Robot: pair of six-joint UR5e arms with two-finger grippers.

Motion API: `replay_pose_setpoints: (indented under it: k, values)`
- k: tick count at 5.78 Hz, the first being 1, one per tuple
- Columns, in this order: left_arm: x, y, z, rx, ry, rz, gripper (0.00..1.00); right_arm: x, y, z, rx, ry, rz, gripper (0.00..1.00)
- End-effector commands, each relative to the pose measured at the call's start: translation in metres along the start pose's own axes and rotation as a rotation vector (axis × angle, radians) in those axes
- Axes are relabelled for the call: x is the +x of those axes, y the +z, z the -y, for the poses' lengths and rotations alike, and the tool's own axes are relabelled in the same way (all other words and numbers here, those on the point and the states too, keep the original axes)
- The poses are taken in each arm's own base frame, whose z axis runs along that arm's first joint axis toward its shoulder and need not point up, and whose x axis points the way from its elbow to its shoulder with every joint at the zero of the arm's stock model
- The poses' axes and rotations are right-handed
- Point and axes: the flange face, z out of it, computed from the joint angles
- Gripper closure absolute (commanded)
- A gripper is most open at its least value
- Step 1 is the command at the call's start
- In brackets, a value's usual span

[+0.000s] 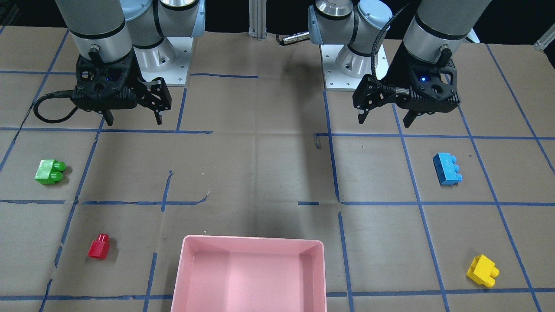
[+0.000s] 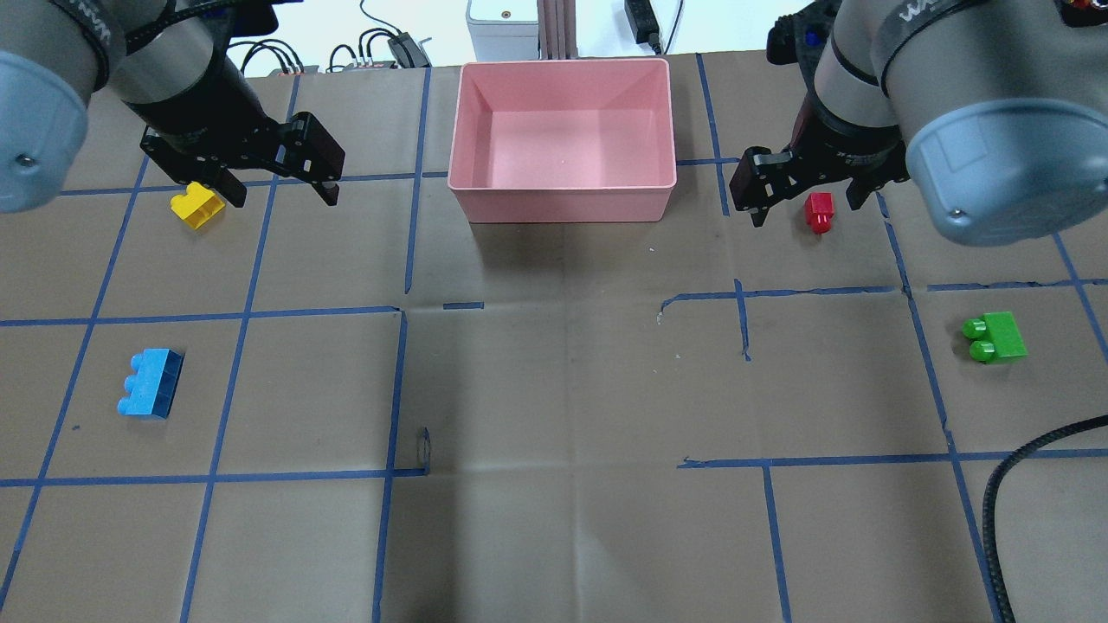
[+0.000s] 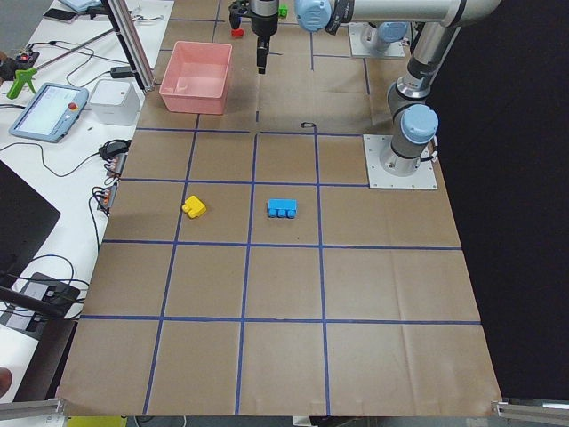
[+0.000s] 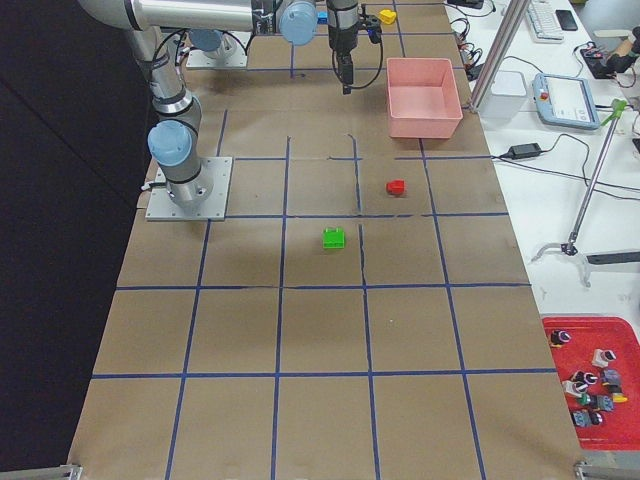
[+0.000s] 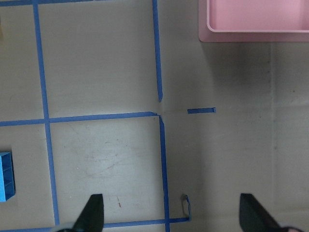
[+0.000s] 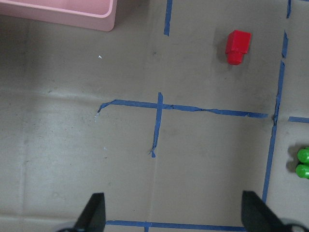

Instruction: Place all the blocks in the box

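Note:
The pink box [image 2: 563, 203] stands at the table's far middle; its rim also shows in the front view [image 1: 253, 240]. The yellow block [image 2: 197, 206] and the blue block [image 2: 151, 383] lie on the left half. The red block [image 2: 819, 212] and the green block [image 2: 995, 337] lie on the right half. My left gripper [image 2: 283, 197] is open and empty, held high above the table. My right gripper [image 2: 807, 212] is open and empty, held above the red block's area. The right wrist view shows the red block [image 6: 237, 46] and the green block's studs [image 6: 304, 163].
Blue tape lines grid the brown table cover. The two arm bases [image 1: 164, 60] [image 1: 351, 65] stand at the robot's edge. A black cable [image 2: 1039, 450] hangs at the right. A side bench holds a tablet [image 3: 49, 111] and a red parts tray [image 4: 590, 380].

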Motion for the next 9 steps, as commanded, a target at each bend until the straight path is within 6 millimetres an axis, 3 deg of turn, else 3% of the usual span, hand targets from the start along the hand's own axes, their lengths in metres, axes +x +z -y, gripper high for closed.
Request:
replay_pose_setpoints:
  k: [1, 2, 3, 4, 5, 6, 7, 8, 9]
  values:
    - [-0.001, 0.0, -0.001, -0.001, 0.0, 0.0, 0.01, 0.0, 0.001, 0.001, -0.001, 0.0, -0.002, 0.0]
    - [-0.003, -0.001, -0.001, -0.001, 0.005, 0.002, 0.01, 0.0, 0.002, 0.001, -0.001, -0.006, -0.003, 0.0]
    - [-0.023, -0.004, -0.001, 0.001, -0.007, 0.005, 0.01, 0.002, 0.004, 0.001, -0.006, -0.007, -0.005, 0.0]
    - [-0.09, -0.007, 0.002, 0.0, -0.083, 0.012, 0.01, 0.003, 0.003, 0.002, 0.003, -0.008, -0.008, 0.0]
    - [-0.173, -0.008, -0.005, 0.002, -0.152, 0.02, 0.01, 0.015, 0.004, 0.003, 0.005, -0.048, -0.033, 0.0]
    - [-0.232, -0.001, -0.011, 0.0, -0.235, 0.023, 0.01, 0.064, 0.008, 0.008, -0.015, -0.066, -0.084, 0.0]
    - [-0.284, 0.01, -0.024, -0.02, -0.329, 0.015, 0.01, 0.129, 0.018, 0.008, -0.042, -0.092, -0.07, 0.0]
    - [-0.33, 0.022, -0.035, -0.029, -0.299, 0.009, 0.01, 0.175, 0.04, 0.004, -0.085, -0.081, -0.059, 0.0]
    - [-0.357, 0.041, -0.032, -0.031, -0.262, 0.009, 0.01, 0.212, 0.051, 0.005, -0.074, -0.073, -0.068, 0.0]
